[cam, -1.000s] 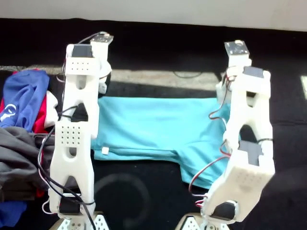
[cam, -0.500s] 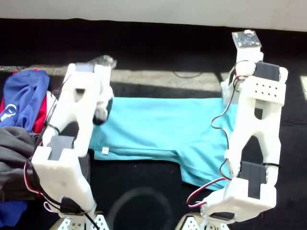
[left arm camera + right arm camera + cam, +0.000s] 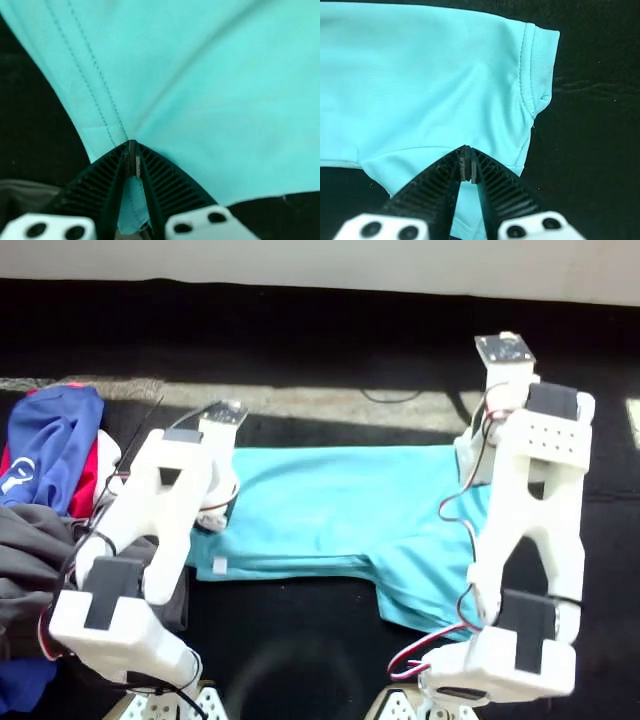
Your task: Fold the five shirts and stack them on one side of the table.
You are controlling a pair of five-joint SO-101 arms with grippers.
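L gripper [image 3: 132, 159] pinching teal shirt [image 3: 210, 85] hem; R gripper [image 3: 467, 169] closed above sleeve-side edge.

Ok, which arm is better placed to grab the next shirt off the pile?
Left, likely: the pile lies nearer the left gripper; the right gripper hovers over the teal shirt at its far sleeve. Both are shut.

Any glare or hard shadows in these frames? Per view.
High view: sunlit strip crosses the table behind the teal shirt, which is evenly lit. Left wrist view: flat light, no glare. Right wrist view: faint sheen on the table beside the sleeve.
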